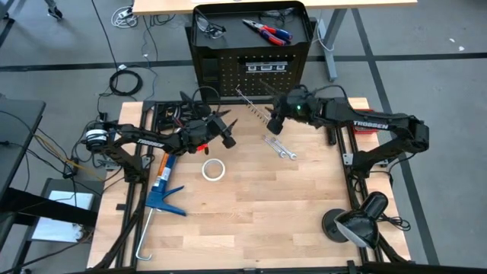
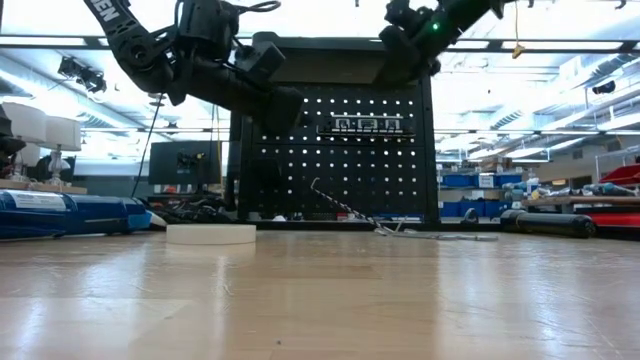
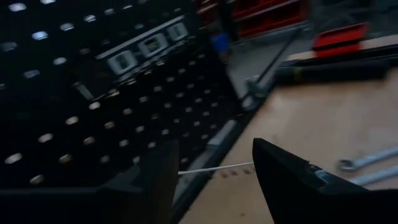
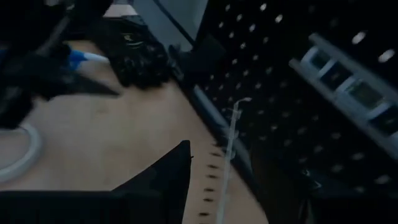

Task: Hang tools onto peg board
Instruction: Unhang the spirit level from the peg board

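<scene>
The black peg board [image 1: 251, 72] stands at the table's far edge. On its tray top lie the red-and-blue pliers [image 1: 266, 32] and a pair of black safety glasses [image 1: 209, 29]. The slim black-and-silver bar [image 1: 255, 106] has its lower end on the table and its upper end [image 2: 315, 182] against the board. Two silver wrenches [image 1: 280, 147] lie flat on the table. My left gripper [image 1: 226, 131] is open and empty, raised in front of the board's left half [image 3: 214, 168]. My right gripper [image 1: 275, 122] is open, high above the bar [image 4: 227, 155].
A white tape roll [image 1: 214, 169] lies flat at mid-table. The big blue caulking gun [image 1: 161, 186] lies along the table's left side. A black lamp [image 1: 358, 221] stands at the near right corner. Bare wood stretches across the near half of the table.
</scene>
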Robot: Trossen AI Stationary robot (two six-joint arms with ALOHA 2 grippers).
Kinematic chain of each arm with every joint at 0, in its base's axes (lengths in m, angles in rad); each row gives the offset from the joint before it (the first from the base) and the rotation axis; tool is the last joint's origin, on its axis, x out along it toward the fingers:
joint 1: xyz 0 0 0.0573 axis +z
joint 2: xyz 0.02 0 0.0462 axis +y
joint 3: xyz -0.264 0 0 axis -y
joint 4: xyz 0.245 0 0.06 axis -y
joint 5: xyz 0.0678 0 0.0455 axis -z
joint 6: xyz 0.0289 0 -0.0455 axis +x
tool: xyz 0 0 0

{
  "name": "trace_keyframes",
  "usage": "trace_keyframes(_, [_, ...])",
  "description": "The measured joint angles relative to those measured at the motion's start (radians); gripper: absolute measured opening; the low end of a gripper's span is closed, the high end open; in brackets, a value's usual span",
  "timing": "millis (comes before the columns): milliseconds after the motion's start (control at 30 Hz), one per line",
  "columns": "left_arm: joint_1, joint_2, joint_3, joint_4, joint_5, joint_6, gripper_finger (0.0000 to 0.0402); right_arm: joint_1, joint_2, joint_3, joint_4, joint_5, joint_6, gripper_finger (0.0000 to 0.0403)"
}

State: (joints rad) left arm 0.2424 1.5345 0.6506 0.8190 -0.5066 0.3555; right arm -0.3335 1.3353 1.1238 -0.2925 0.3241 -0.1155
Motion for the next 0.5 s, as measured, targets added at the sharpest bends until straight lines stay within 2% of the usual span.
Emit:
trace_keyframes(133, [0.0,0.005,0.0,0.005,0.029,0.005,0.0211,-0.04,0.013,0.084,-0.066,-0.014,-0.072,0.0174])
trace_keyframes(267, [0.0,0.005,0.0,-0.001,0.03,0.005,0.0211,-0.086,0.02,0.119,-0.077,-0.088,-0.12,0.0174])
trace_keyframes(500, [0.0,0.005,0.0,-0.001,0.048,0.005,0.0211,-0.135,0.021,0.126,-0.12,-0.086,-0.166,0.0174])
